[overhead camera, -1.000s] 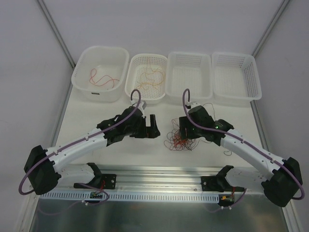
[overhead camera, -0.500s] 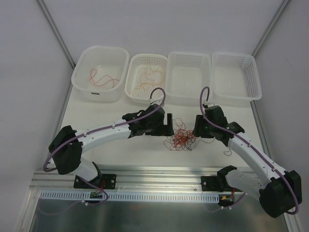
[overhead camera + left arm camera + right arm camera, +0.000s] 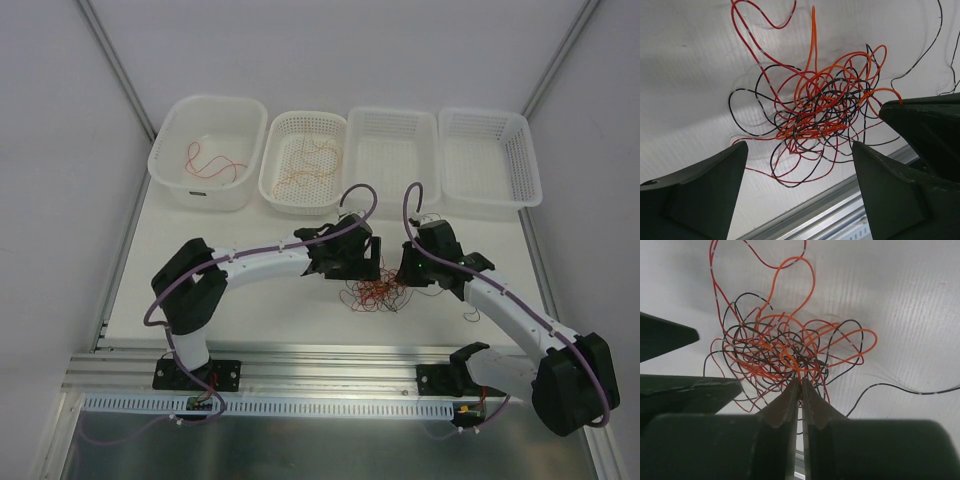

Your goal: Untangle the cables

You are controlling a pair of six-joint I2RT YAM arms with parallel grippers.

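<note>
Centre of the top view, just below a row of bins, is where the cables (image 3: 378,290) lie: a loose knot of hair-thin red, orange and black wire on the white table (image 3: 270,312), with a few black ends trailing toward the right of the frame. I see no real long axis. It is a roundish mat, with one orange loop and one red strand reaching toward the top of both wrist views. The strands look limp and slick, so I judge they will slide rather than hold shape under a pull.

My right gripper (image 3: 800,385) meets the knot at its lower edge in the right wrist view. Its fingers are drawn together to a hairline slit and appear to nip a strand or two at the rim; I cannot tell which colour. My left gripper (image 3: 799,150) hovers over the same knot with jaws spread wide. Most of the wire sits between and above its fingertips in its own view, touching neither.

Both grippers are about equally near. The left is the free one, so I judge the next pull depends on it closing on the side opposite the right's pinch.

Further out, at upper left of the top view, a smooth-walled tub (image 3: 162,155) holds a red wire (image 3: 212,160), and the lattice basket (image 3: 272,150) beside it holds an orange wire (image 3: 305,160).
</note>
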